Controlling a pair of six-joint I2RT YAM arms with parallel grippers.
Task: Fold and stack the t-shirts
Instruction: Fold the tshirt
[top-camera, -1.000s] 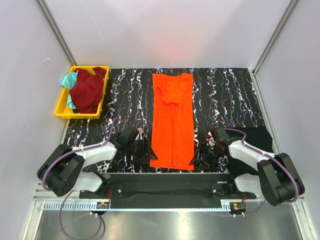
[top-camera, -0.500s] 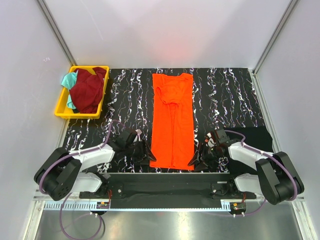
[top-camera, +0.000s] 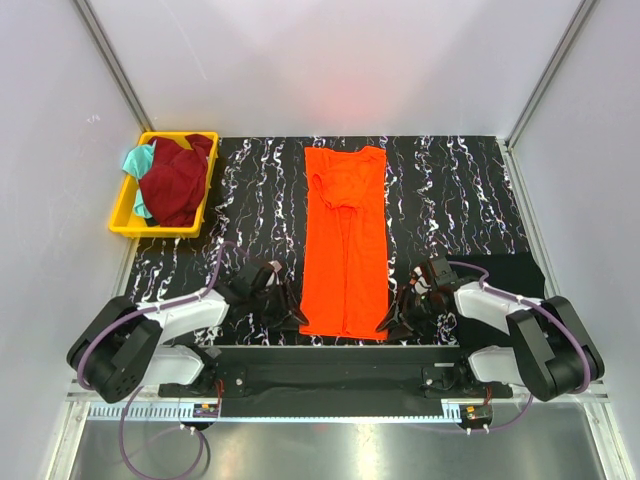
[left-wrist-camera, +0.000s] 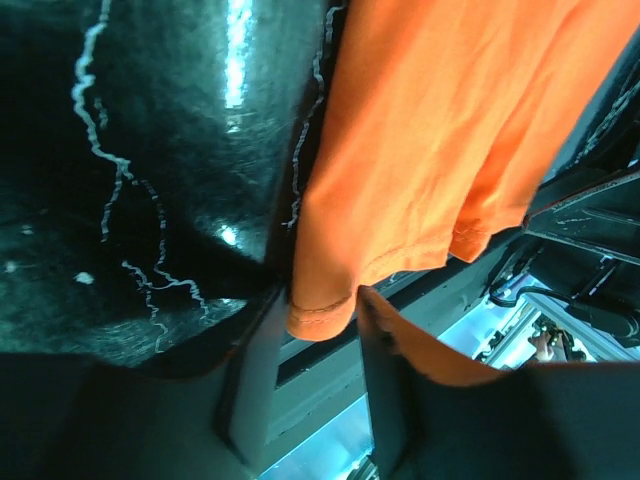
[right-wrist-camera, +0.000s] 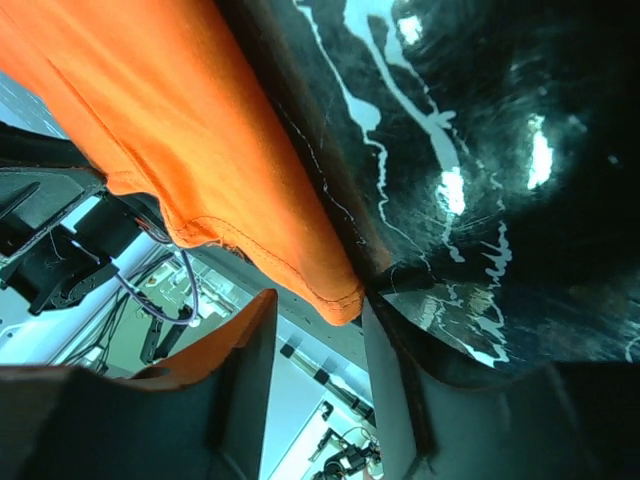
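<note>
Straddling the near corners of the orange t-shirt (top-camera: 346, 250), left gripper (left-wrist-camera: 318, 345) and right gripper (right-wrist-camera: 318, 335) both spread, I risk pinching only one layer and skewing the fold.

Plain white walls (top-camera: 330, 60) enclose a black, white-veined tabletop (top-camera: 450, 190) under soft light.

- Top view: left gripper (top-camera: 297, 319) and right gripper (top-camera: 385, 323) were too small and too dark against black table (top-camera: 450, 190); jaw gap unreadable there.
- Teal garment (top-camera: 135, 160) in yellow bin (top-camera: 122, 222) was mostly buried under maroon garment (top-camera: 175, 180).
- Dark patch (top-camera: 515, 272) at right edge was partly covered by right arm (top-camera: 490, 300); identity unclear.
- Left wrist view: orange t-shirt (left-wrist-camera: 440, 130) was cut off by top and right edges; fingers (left-wrist-camera: 255, 380) blurred, cropped at bottom.
- Right wrist view: orange t-shirt was cropped at upper left; finger-to-hem contact undeterminable.
</note>
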